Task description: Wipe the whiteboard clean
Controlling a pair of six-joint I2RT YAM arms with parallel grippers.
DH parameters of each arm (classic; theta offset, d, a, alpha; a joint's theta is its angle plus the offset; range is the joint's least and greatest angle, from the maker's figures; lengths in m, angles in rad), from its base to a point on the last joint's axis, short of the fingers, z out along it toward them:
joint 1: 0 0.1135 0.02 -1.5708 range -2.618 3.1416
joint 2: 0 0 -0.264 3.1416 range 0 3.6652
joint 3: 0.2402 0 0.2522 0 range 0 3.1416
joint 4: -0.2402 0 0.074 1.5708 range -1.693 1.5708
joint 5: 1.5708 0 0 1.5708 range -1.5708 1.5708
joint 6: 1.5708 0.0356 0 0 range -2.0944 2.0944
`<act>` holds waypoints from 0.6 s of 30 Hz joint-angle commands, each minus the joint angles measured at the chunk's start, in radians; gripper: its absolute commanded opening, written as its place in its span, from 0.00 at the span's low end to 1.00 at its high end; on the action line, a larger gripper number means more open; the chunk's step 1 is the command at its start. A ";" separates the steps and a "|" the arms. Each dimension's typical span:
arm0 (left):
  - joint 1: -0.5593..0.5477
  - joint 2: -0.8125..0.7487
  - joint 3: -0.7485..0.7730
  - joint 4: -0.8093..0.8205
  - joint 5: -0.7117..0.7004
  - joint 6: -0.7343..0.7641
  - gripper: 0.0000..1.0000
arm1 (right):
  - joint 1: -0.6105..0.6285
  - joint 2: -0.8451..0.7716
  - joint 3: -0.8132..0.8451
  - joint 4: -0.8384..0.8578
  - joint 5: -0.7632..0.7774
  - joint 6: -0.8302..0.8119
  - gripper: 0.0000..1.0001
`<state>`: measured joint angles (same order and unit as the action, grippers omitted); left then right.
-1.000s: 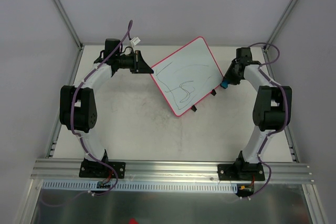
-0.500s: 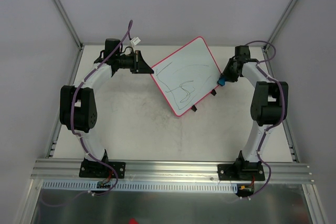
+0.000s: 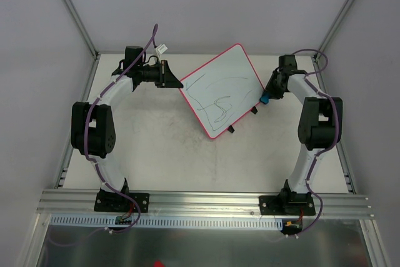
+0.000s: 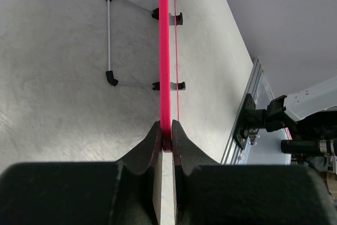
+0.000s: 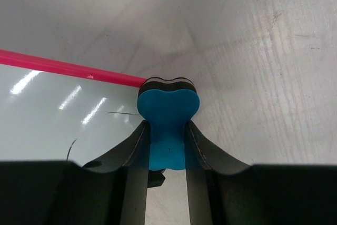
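Pinching a blue bone-shaped eraser (image 5: 167, 114) beside the glossy pink-rimmed whiteboard (image 3: 219, 92).

whiteboard (image 3: 222, 89) – glossy, smooth | table (image 3: 162, 148) – matt, scuffed | eraser (image 5: 167, 114) – matt blue plastic

Of the whiteboard (image 3: 222, 94): big, flat and white, round at the corners, with a thin pink-red rim. Has dark wiggly lines drawn across it. Lies toward the far side of the desk (image 3: 162, 148), turned at a slant. Carries small black feet on its near right edge. Pinched tight at its left corner by the left tool (image 3: 178, 83). Looks like a thin pink line from that side.
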<state>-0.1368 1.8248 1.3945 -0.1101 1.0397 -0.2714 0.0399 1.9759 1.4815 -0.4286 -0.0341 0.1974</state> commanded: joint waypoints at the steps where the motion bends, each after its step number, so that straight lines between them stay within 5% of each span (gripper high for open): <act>1: -0.021 -0.019 0.026 -0.007 0.069 0.069 0.00 | 0.028 -0.002 0.022 -0.010 -0.029 -0.019 0.00; 18: -0.021 -0.005 0.067 -0.017 0.069 0.070 0.00 | 0.112 0.011 0.117 0.063 -0.188 0.008 0.00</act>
<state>-0.1379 1.8267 1.4170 -0.1429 1.0397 -0.2710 0.1192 1.9759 1.5562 -0.4316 -0.1207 0.1974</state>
